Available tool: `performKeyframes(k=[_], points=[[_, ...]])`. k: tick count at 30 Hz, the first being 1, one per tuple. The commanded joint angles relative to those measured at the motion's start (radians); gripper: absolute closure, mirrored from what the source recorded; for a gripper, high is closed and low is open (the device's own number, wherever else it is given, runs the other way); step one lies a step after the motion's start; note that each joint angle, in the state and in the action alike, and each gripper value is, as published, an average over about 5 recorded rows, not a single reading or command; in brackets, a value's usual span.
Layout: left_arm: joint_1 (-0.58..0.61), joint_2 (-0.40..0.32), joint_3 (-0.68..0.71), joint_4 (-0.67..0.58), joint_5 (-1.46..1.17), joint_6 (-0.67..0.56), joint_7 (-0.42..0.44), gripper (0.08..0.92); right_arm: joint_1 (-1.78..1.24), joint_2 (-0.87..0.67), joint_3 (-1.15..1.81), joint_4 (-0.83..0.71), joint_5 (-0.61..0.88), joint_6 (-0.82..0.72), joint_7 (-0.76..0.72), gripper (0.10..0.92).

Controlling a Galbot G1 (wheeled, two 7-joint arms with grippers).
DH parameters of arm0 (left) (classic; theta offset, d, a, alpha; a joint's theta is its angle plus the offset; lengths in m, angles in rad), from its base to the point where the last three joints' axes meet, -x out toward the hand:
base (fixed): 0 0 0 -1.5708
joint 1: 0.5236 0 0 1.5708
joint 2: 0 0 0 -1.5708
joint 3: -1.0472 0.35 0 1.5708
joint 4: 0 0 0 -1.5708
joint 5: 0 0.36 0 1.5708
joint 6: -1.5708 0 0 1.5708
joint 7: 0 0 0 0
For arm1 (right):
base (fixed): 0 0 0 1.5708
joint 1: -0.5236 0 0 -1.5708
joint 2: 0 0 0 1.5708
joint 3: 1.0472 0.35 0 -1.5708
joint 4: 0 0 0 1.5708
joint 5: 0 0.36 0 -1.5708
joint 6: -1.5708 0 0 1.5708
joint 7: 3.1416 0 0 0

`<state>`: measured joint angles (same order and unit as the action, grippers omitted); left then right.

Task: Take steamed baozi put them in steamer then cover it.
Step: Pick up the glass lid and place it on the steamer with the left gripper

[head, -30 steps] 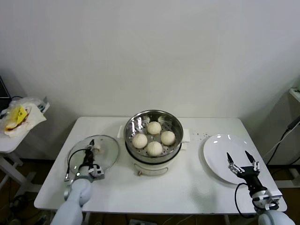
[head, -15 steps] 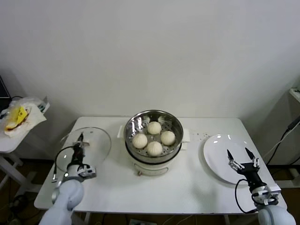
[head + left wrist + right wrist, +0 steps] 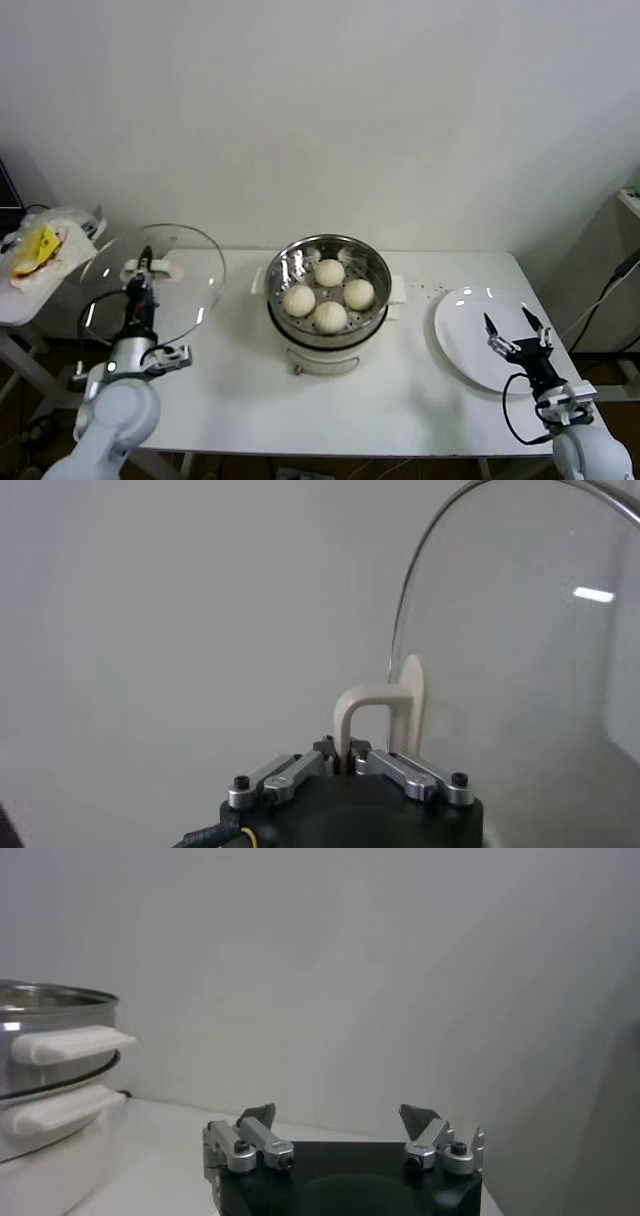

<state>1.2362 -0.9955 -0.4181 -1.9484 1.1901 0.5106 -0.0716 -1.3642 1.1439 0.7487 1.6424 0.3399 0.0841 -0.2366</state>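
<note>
Head view: the left gripper [image 3: 143,268] pinches the glass lid [image 3: 155,281] by its handle, tilted above the table's [image 3: 400,390] left end. Four buns [image 3: 329,272] fill the steamer [image 3: 327,293] at centre. The right gripper [image 3: 517,332] hangs spread over the plate [image 3: 478,330].

Left wrist view: fingers [image 3: 296,772] pressed on the lid handle [image 3: 370,716].

Right wrist view: fingers [image 3: 258,1131] spread wide, steamer [image 3: 50,1058] nearby.

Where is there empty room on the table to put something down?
Bare table lies left of the steamer, below the lifted cover, and between steamer and white plate. The steamer is crowded with four baozi.
</note>
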Motion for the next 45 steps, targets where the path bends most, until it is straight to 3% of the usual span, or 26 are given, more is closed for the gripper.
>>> performKeyframes(k=[1, 9, 16, 23, 29, 45], points=[[-0.257, 0.128, 0.394, -0.232, -0.016, 0.254, 0.152, 0.849, 0.034, -0.012, -0.025, -0.022, -0.013, 0.001, -0.002, 0.203], [-0.489, -0.144, 0.658, -0.039, 0.175, 0.275, 0.337, 0.849, 0.051, -0.006, -0.024, -0.032, -0.029, 0.003, -0.001, 0.203], [-0.513, -0.399, 0.679, 0.179, 0.281, 0.275, 0.355, 0.849, 0.050, -0.010, -0.004, -0.042, -0.033, 0.008, 0.001, 0.203], [-0.525, -0.550, 0.648, 0.324, 0.321, 0.275, 0.351, 0.849, 0.033, -0.011, 0.027, -0.051, -0.036, 0.020, -0.002, 0.203], [-0.486, -0.612, 0.595, 0.390, 0.351, 0.275, 0.338, 0.849, 0.029, -0.008, 0.039, -0.054, -0.039, 0.027, -0.004, 0.203], [-0.443, -0.579, 0.565, 0.397, 0.352, 0.275, 0.350, 0.849, 0.041, -0.002, 0.033, -0.074, -0.060, 0.039, -0.008, 0.203]])
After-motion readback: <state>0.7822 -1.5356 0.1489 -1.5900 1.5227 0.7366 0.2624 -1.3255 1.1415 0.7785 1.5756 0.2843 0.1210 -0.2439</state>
